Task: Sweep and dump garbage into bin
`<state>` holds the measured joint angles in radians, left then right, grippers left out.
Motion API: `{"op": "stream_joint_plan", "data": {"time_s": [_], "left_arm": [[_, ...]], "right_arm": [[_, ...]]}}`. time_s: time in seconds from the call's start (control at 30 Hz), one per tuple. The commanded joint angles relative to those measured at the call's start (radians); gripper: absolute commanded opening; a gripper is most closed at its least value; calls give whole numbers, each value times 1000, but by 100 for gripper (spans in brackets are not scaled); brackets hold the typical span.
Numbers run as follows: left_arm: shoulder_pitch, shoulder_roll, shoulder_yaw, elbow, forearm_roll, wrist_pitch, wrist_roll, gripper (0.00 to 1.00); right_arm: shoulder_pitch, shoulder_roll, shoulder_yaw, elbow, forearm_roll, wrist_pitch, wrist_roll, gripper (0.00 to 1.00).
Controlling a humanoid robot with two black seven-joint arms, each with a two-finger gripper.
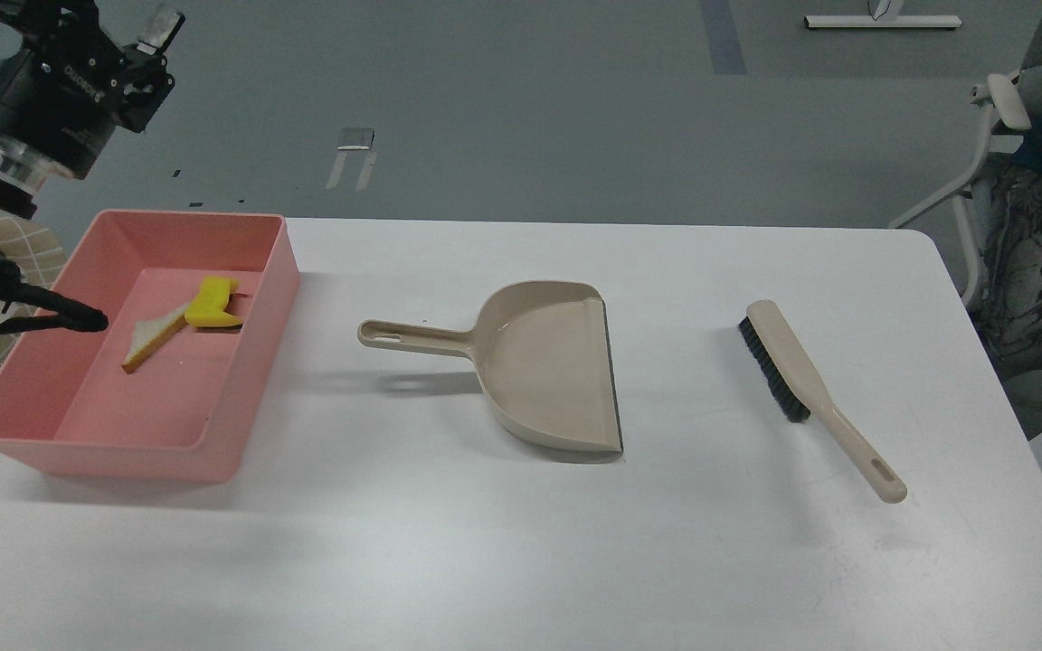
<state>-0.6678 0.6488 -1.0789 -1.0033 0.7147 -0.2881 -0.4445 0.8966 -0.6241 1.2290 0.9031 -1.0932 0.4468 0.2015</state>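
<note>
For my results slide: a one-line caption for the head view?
Yellow chunk and bread wedge lie in the pink bin; dustpan and brush rest on the table.

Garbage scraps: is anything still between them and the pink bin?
No. The yellow foam chunk and the bread-slice wedge already lie inside the pink bin; the dustpan sits empty on the table beside it.

One bin (254, 362), two garbage scraps (212, 306), one dustpan (548, 371), one brush (810, 389).

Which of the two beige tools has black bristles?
The brush, lying at the right of the table with its handle pointing toward the near right. The dustpan in the middle is the same beige but is a bare scoop with no bristles.
</note>
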Motion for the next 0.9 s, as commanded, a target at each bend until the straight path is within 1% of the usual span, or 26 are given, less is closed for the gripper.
{"op": "stream_joint_plan", "data": {"time_s": [0.0, 0.03, 0.13, 0.23, 0.37, 0.4, 0.5, 0.57, 0.63, 0.7, 0.73, 0.87], "left_arm": [[-117, -96, 42, 159, 0, -9, 6, 97], [-154, -134, 62, 211, -1, -11, 6, 97], [-214, -216, 70, 304, -3, -14, 7, 97], [-260, -302, 71, 397, -43, -20, 10, 97], [-299, -380, 70, 478, -80, -49, 36, 97], [-317, -406, 70, 509, -93, -58, 41, 97], [-342, -454, 70, 570, -165, -85, 43, 97], [-342, -465, 70, 583, -195, -94, 44, 97], [-342, -475, 68, 588, -222, -108, 56, 97], [-331, -478, 68, 588, -248, -155, 66, 98], [-331, -480, 68, 588, -251, -164, 66, 98], [-329, -498, 69, 586, -268, -160, 63, 98]], "right_arm": [[56, 88, -5, -85, -1, -74, 59, 100], [65, 121, -5, -110, -1, -92, 76, 100], [81, 184, -3, -167, 4, -135, 96, 100], [87, 265, 10, -216, 18, -198, 98, 100], [87, 334, 40, -256, 87, -209, 98, 100], [87, 355, 46, -280, 135, -211, 98, 100], [111, 392, 46, -332, 240, -223, 98, 100], [113, 406, 46, -345, 249, -224, 98, 100], [113, 417, 44, -345, 253, -223, 98, 100], [111, 422, 44, -340, 257, -223, 98, 100], [111, 422, 44, -339, 260, -223, 98, 100], [104, 449, 46, -329, 260, -224, 98, 100]]}}
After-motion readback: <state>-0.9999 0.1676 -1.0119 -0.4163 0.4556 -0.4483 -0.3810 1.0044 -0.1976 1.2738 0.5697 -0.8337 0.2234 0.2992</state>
